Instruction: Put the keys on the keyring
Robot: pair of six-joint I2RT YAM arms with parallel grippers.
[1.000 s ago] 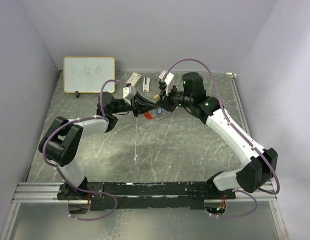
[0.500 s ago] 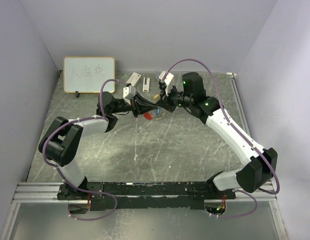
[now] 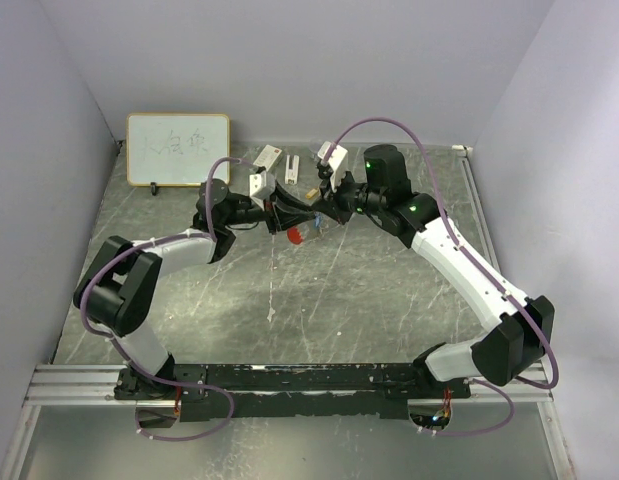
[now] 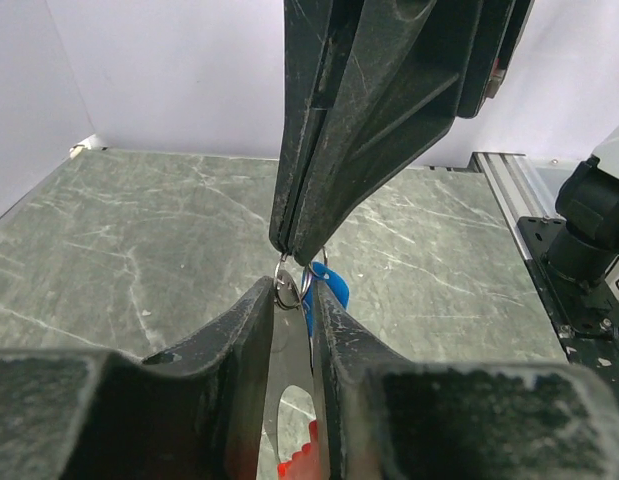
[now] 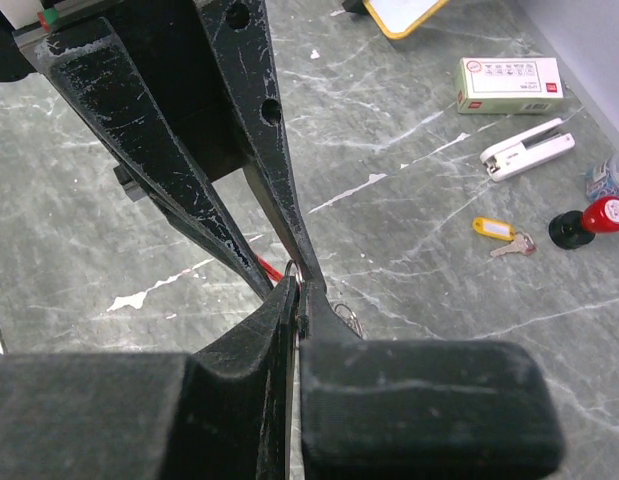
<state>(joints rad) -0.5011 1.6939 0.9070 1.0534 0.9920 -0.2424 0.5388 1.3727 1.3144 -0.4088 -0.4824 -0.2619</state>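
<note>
Near the middle of the left wrist view, the right gripper (image 4: 292, 245) is pointing down from the top edge with its fingers pressed together, pinching the silvery loop of the keyring (image 4: 283, 284). The blue key (image 4: 332, 291) is hanging just right of that loop, touching it. Below, the left gripper (image 4: 292, 300) is standing slightly apart, with the red tag (image 4: 297, 464) showing in its gap above the table (image 4: 139, 230).

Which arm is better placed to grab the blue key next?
Probably left: the left pincer stands slightly open with the blue key at its fingertips, while the right pincer is shut on the small silver ring.
</note>
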